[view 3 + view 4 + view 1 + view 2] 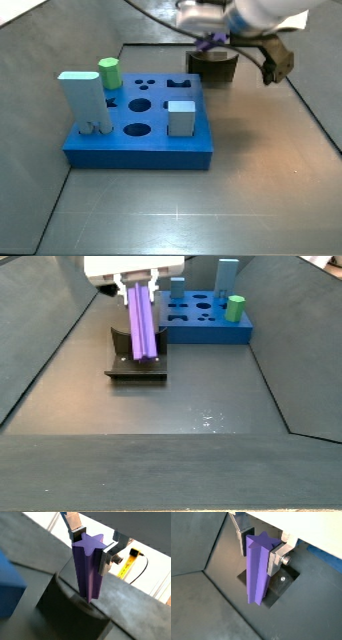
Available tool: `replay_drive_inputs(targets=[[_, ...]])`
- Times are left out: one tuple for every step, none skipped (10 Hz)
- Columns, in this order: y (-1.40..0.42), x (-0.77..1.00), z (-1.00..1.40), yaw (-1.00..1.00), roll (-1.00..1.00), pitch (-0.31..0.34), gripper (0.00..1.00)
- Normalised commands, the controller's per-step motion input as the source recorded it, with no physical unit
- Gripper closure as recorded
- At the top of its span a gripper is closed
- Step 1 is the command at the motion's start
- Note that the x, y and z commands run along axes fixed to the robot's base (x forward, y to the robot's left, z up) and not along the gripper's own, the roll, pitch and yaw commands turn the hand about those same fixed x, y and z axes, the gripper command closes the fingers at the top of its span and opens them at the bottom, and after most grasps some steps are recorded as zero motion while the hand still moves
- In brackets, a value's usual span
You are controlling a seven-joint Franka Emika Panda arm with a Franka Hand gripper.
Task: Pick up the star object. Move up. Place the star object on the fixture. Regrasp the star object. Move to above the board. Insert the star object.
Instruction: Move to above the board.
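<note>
Gripper (261, 543): clamped on one star (256, 569), held tilted near its top.
Star: its lower end is just over one fixture (135, 364).
Board (140, 146): one, beside the fixture, holding one green cylinder (110, 74) and two pale blocks (83, 102).

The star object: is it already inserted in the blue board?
No. In a side view the star object is tilted in the gripper over the fixture, apart from the board.
</note>
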Motion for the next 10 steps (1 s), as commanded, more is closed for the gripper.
replay_drive_inputs(targets=[[0.03,-0.09,1.00,0.13,0.04,0.184,1.00],[0.03,-0.09,1.00,0.15,0.00,0.153,1.00],[0.02,-0.08,1.00,0.17,-0.03,0.107,1.00],[0.02,-0.07,1.00,0.18,-0.04,0.072,1.00],[0.02,-0.07,1.00,0.17,-0.04,0.049,1.00],[0.01,-0.06,1.00,0.15,-0.03,-0.004,1.00],[0.01,-0.05,1.00,0.13,-0.03,-0.021,1.00],[0.01,-0.05,1.00,0.10,-0.03,-0.041,1.00],[0.00,-0.04,1.00,0.07,-0.03,-0.051,1.00],[0.00,-0.04,1.00,0.04,-0.02,-0.051,1.00]])
